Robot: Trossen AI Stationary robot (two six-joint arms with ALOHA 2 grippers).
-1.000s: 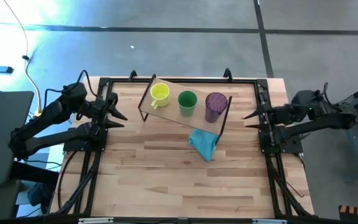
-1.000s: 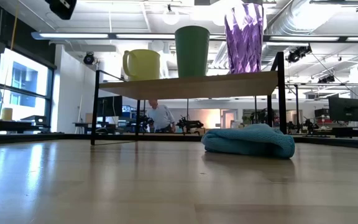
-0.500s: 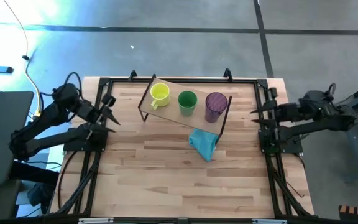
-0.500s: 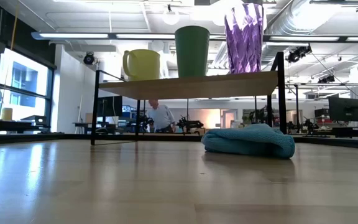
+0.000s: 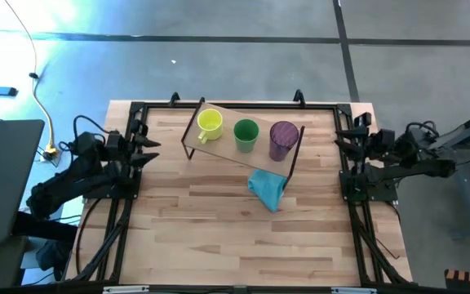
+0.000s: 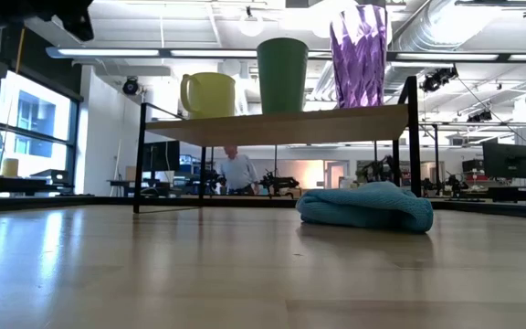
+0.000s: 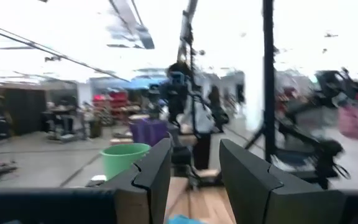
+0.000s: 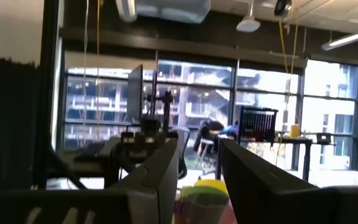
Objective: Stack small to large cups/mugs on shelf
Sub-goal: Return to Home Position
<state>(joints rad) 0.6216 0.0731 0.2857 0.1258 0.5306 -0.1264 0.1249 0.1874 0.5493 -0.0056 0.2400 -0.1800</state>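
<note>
Table [image 5: 235, 237]: the slatted top carries everything. Both arms sit at its outer edges, so the way home should run outward and clear of the middle.
Shelf [image 5: 219, 147]: it stands at the far centre on thin black legs with all three vessels in a row on top. The stacking looks finished, so neither arm needs to swing over it.
Left gripper [image 5: 144, 144]: at the table's left edge, well apart from the shelf, with fingers spread and nothing between them. My advice is to fold the arm slowly, wrist level, away from the nearest shelf leg.
Right gripper [image 5: 349, 137]: at the right edge and likewise released and empty. It should draw back the same way, with no sweep toward the tumbler.
Blue cloth [image 5: 268, 188]: it lies crumpled on the table just in front of the shelf's right end. It is not in either arm's path.
Purple tumbler [image 5: 283, 140]: upright at the shelf's right end. It is the tallest, so likeliest to tip if the shelf is jolted.
Green cup [image 5: 246, 135]: upright in the middle, apart from both neighbours.
Yellow mug [image 5: 210, 123]: upright at the left end, nearest the left arm.
</note>
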